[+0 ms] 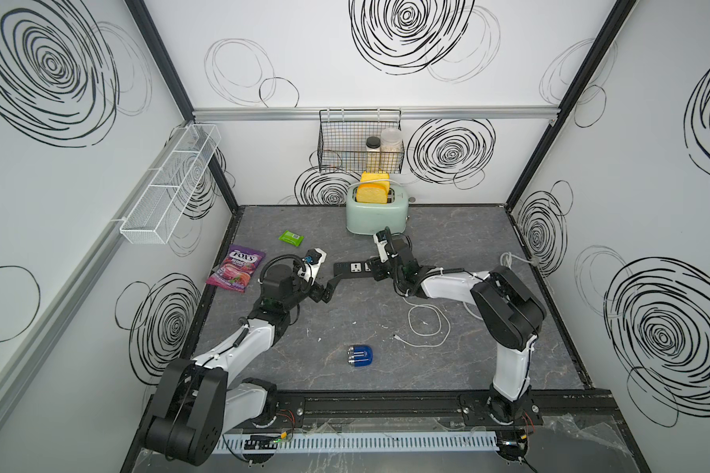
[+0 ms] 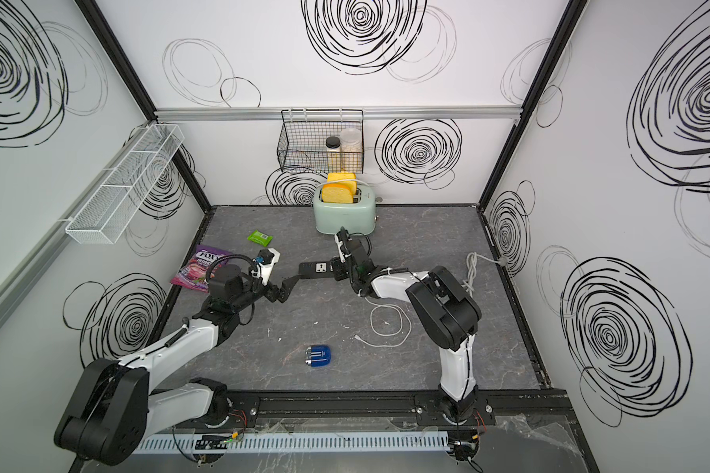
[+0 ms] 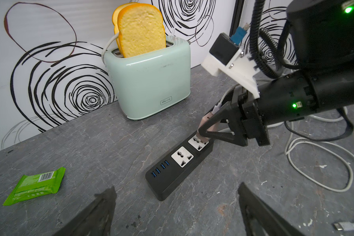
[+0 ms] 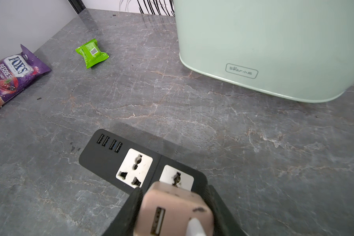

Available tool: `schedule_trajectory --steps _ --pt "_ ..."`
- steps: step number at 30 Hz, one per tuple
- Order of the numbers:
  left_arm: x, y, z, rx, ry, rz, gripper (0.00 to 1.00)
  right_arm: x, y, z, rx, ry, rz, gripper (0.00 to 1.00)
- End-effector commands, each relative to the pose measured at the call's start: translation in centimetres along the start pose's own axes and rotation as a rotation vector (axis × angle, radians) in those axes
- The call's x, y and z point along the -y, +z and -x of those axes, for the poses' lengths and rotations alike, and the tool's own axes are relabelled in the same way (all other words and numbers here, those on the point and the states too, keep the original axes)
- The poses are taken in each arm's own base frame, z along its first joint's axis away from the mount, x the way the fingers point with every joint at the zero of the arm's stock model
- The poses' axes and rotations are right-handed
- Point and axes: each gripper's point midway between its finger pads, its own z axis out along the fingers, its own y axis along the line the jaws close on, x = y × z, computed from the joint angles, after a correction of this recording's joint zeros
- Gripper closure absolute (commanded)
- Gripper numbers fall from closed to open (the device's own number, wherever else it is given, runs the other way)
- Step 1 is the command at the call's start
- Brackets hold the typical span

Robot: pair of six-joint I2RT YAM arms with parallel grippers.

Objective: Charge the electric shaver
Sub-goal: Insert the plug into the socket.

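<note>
Robot lab cell mocked as kitchen; swirl-printed panel walls (image 1: 304, 61); toaster (image 1: 376, 217); rail-hung wire basket (image 1: 337, 159).

Grey tabletop (image 1: 468, 229): shaver (image 1: 360, 355), power strip (image 1: 351, 269), toaster (image 1: 376, 219)

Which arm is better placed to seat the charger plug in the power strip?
Right. The right end effector grips the charger plug at a socket of the power strip; the left end effector hangs open and empty beside it.

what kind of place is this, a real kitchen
Probably a mock kitchen inside a robot test booth: a toaster and a wire basket of jars, scribble-patterned panel walls, and a left arm and right arm bolted to a front rail.
</note>
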Motion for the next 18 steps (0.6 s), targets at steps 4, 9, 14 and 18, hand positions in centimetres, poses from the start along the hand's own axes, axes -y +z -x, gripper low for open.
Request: schedule_trajectory --steps 4,9,14,18 --pt "-0.2 0.0 0.7 0.036 -0.001 -0.002 0.03 0.5 0.2 -0.8 -0.022 -0.018 -0.021 1.0" --pt "-0.2 0.0 0.7 0.033 0.0 -0.002 0.03 0.2 0.7 -1.1 -0.033 -0.017 -0.002 1.0" --pt "-0.2 0.0 0.7 0.036 0.0 -0.003 0.03 -0.6 1.0 -1.4 -0.04 -0.031 0.027 1.0" --pt "-0.3 -0.1 0.8 0.037 0.001 -0.001 0.03 -0.9 1.2 -1.7 -0.049 -0.045 0.03 1.0"
